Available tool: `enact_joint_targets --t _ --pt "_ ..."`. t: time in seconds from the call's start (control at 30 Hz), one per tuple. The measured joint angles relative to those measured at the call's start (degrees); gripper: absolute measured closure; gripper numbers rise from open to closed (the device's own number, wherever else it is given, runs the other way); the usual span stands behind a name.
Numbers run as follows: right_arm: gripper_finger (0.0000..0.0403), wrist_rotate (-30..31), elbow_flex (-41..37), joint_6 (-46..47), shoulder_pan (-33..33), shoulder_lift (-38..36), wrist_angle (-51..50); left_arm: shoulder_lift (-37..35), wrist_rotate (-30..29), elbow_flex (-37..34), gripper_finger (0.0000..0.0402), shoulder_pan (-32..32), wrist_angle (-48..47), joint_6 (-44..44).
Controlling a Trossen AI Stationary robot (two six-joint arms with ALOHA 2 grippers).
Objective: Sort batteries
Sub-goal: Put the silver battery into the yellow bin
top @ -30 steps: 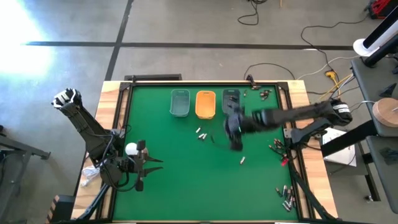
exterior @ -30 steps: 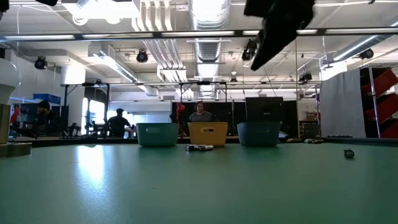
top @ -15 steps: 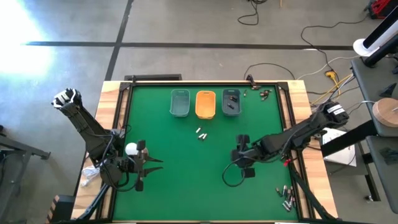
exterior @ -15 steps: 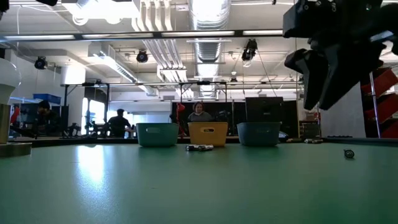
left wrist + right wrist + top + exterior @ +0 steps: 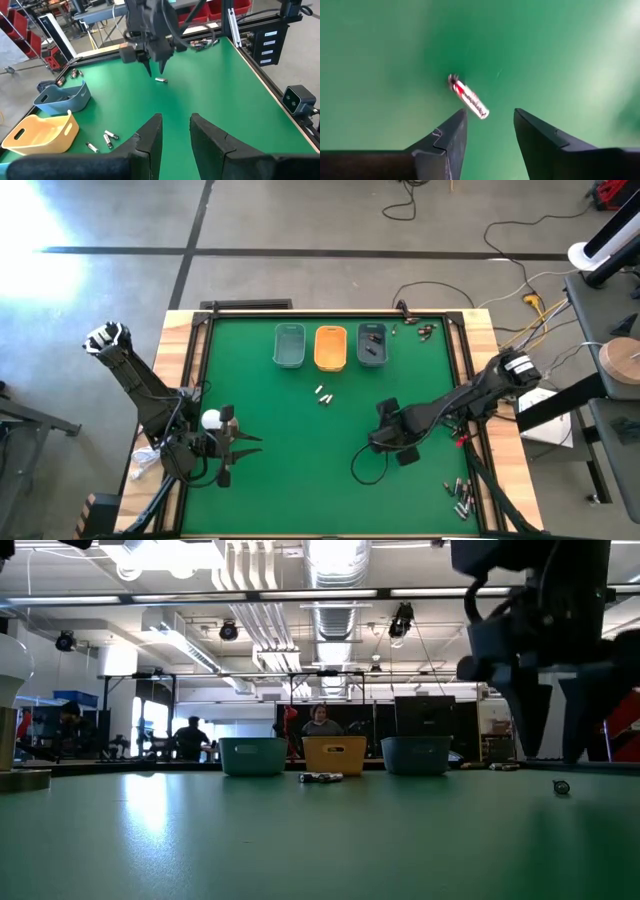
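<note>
Just beneath the right pincer [image 5: 489, 131], whose empty fingers stand moderately apart, a lone battery [image 5: 468, 97] lies on the green table [image 5: 290, 470]; next, descend and close.

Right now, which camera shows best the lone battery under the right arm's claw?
The right wrist view: the battery shows clearly in it, lying flat just ahead of the open right gripper. The left wrist view shows it small; the low view shows only its end; the arm hides it from above.

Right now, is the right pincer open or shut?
Open. The right pincer shows a clear gap between its fingers, hovering over a loose battery lying flat on the mat; nothing is held.
</note>
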Motion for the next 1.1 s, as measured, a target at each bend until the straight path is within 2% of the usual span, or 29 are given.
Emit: enact_joint_targets --t 0.33,0.67,1.1 --pt "0.0253 -0.12 0.26 -3.67 0.02 6.15 -0.68 0.0 0.0 0.0 0.0322 0.0 -0.03 0.02" --pt "0.0243 5.22 -0.02 -4.5 -0.04 4.64 1.0 0.0 0.0 0.0 0.0322 0.0 -0.04 0.02" --pt "0.0255 4.47 0.77 -4.15 0.07 4.17 3.53 0.0 0.0 0.0 0.0322 0.0 -0.05 0.02"
